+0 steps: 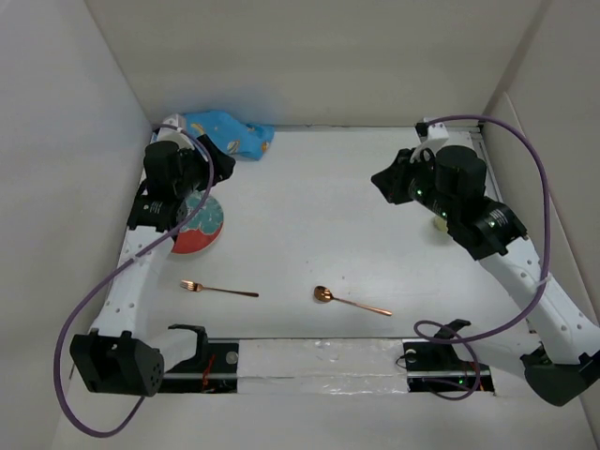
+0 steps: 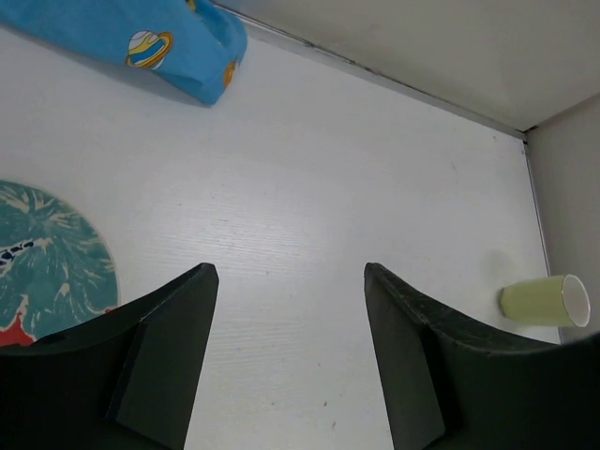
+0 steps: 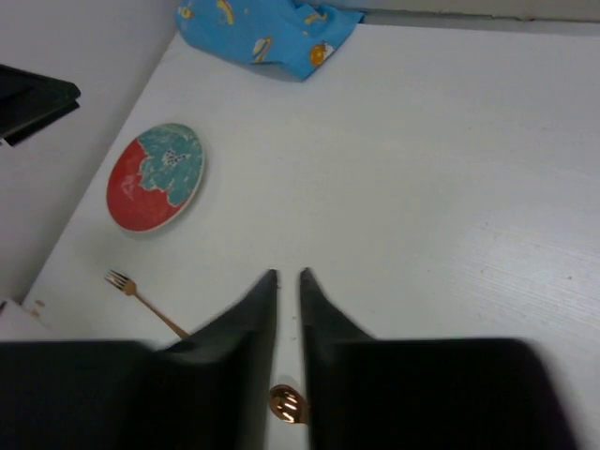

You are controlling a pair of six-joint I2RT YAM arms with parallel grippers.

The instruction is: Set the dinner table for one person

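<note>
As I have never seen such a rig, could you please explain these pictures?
These are two robot arms bolted at the near edge of a white table. One picture looks down from above; the other two come from a camera on each wrist, with that arm's dark gripper in front. On the table lie a red and teal plate, a fork, a spoon, a crumpled blue placemat and a pale green cup standing upright. The left gripper is open, the right gripper nearly closed; neither holds anything.
</note>
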